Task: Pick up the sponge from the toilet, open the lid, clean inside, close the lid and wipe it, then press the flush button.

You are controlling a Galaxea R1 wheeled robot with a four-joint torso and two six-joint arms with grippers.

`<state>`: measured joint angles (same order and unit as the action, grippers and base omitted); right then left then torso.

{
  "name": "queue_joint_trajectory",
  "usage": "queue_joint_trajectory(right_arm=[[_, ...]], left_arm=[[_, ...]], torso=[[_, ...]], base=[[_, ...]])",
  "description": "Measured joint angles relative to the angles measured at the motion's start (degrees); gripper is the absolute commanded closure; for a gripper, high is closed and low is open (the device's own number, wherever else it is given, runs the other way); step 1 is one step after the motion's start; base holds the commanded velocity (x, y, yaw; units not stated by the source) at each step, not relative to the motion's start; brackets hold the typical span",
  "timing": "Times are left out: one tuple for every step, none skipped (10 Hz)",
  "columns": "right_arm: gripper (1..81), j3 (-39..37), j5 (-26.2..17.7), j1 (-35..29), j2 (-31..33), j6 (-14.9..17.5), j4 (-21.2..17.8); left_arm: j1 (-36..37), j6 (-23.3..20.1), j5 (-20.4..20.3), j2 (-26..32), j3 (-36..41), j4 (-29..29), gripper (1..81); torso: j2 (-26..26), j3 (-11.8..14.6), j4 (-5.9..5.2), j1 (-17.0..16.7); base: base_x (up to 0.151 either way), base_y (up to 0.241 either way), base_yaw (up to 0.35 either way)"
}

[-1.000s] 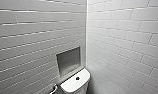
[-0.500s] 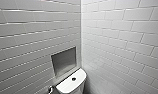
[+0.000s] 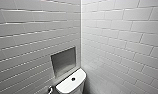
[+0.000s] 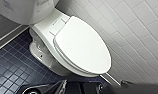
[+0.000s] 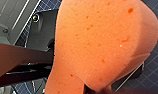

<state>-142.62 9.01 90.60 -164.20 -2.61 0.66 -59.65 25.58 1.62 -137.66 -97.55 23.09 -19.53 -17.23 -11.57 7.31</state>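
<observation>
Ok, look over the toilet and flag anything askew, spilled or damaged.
Nothing stands out. The lid lies shut and square on the toilet, the flush button sits centred in the cistern top, the sponge looks whole, and the dark floor tiles show no spill.

No writing here can be read. A small grey mark sits on the toilet (image 4: 54,23) just behind the lid hinges, too blurred to tell whether it is a brand. Faint pale marks on the cistern (image 4: 10,6) front are just as blurred. I can make out no numbers or signs.
</observation>
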Motion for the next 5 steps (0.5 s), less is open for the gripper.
queue_joint_trajectory(right_arm=[[81.1,0.0,0.0,-0.1,0.0,0.0,0.0],[81.1,0.0,0.0,-0.3,0.0,0.0,0.0],[81.1,0.0,0.0,-0.5,-0.1,0.0,0.0],[81.1,0.0,0.0,-0.8,-0.1,0.0,0.0],[81.1,0.0,0.1,-0.8,-0.1,0.0,0.0]], left_arm=[[3.0,0.0,0.3,1.3,3.1,-1.1,1.0],[6.1,0.0,0.7,2.5,6.0,-2.4,1.0],[9.0,0.0,1.4,3.9,8.6,-3.8,1.0],[12.1,0.0,2.2,4.7,11.0,-5.3,1.0],[15.3,0.0,3.1,4.7,12.6,-6.9,1.0]], torso=[[0.0,-0.5,0.0,0.0],[0.0,-1.6,0.0,0.0],[0.0,-2.8,0.0,0.0],[0.0,-3.9,0.0,0.0],[0.0,-4.2,0.0,0.0]], base=[[0.0,0.0,0.0],[0.0,0.0,0.0],[0.0,0.0,0.0],[0.0,0.0,0.0],[0.0,0.0,0.0]])
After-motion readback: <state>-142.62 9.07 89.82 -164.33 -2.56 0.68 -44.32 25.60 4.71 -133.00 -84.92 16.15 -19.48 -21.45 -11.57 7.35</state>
